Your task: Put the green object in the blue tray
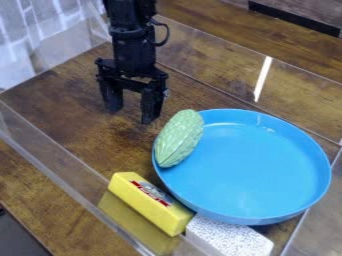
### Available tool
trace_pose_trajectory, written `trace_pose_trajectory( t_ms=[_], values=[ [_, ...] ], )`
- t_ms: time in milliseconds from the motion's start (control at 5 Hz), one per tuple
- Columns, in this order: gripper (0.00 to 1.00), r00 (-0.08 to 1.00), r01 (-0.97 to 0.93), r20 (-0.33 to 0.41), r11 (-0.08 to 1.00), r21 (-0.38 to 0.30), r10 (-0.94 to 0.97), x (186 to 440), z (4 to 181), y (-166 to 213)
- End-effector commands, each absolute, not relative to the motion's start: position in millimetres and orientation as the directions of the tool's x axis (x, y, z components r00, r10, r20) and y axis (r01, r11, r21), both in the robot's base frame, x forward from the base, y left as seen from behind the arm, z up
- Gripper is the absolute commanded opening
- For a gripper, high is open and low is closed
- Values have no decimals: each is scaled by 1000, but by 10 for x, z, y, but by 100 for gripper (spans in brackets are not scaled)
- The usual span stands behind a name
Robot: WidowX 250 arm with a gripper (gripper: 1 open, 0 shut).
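Note:
The green object (178, 138) is a pale green, bumpy oval lying tilted on the left rim of the blue tray (287, 200), partly over the edge. The tray is a large round blue dish at the right of the wooden table. My gripper (134, 108) hangs above the table just up and left of the green object, a short gap from it. Its dark fingers (152, 107) point down and stand apart, with nothing between them.
A yellow rectangular block (147, 202) lies at the tray's lower left edge. A white speckled sponge (230, 239) sits at the bottom. Clear plastic walls (54, 175) run around the table area.

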State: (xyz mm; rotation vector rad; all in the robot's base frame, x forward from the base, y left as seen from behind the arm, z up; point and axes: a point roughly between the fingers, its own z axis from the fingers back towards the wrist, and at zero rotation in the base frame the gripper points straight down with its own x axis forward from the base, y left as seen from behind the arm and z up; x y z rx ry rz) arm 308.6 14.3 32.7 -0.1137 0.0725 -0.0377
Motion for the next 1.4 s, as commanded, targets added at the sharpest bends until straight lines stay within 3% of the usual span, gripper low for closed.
trace_pose_trajectory(
  t_ms=[0, 600, 1200],
  values=[
    [100, 990, 139, 12, 983, -117, -139, 3137, 528, 121],
    [100, 939, 342, 81, 928, -152, -333, 3177, 584, 11],
    [100, 939, 334, 146, 926, -177, -311, 3229, 664, -21]
  ],
)
